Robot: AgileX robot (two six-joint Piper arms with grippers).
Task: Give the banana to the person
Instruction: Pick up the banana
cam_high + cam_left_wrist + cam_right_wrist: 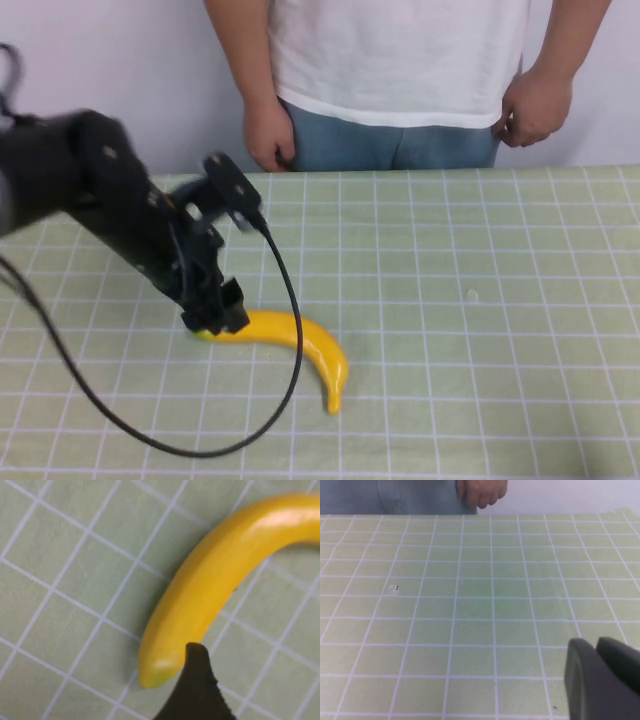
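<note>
A table fills the lower part of the high view, covered by a pale green cloth with a grid of white lines; behind its far edge stands a plain, pale wall; the light is even and soft.

no readable text, labels, numbers
</note>
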